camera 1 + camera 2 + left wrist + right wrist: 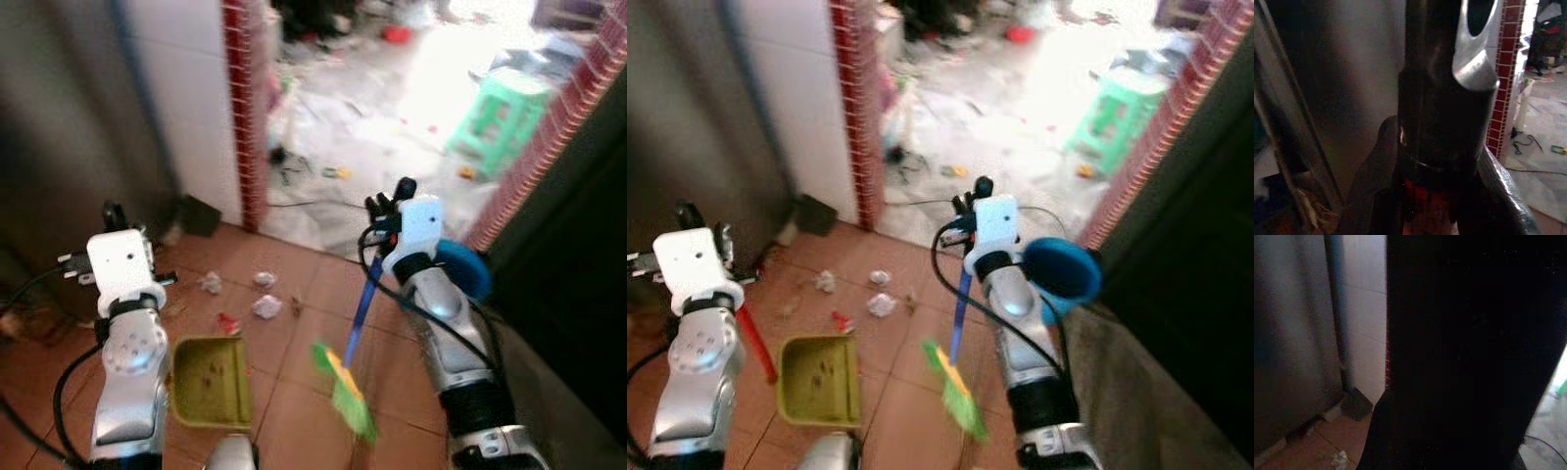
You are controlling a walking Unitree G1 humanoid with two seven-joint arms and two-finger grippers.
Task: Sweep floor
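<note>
Blue broom handle gripped by right tool, slanting down to green bristles, left tool clamping dustpan handle

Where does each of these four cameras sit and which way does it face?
Both eye views: on the head, looking down at the orange tiled floor, both silver arms, yellow-green dustpan, green-bristled broom.
Left wrist view: along the left gripper, shut on a dark handle.
Right wrist view: facing the white wall.
Shared: red brick pillar.
</note>
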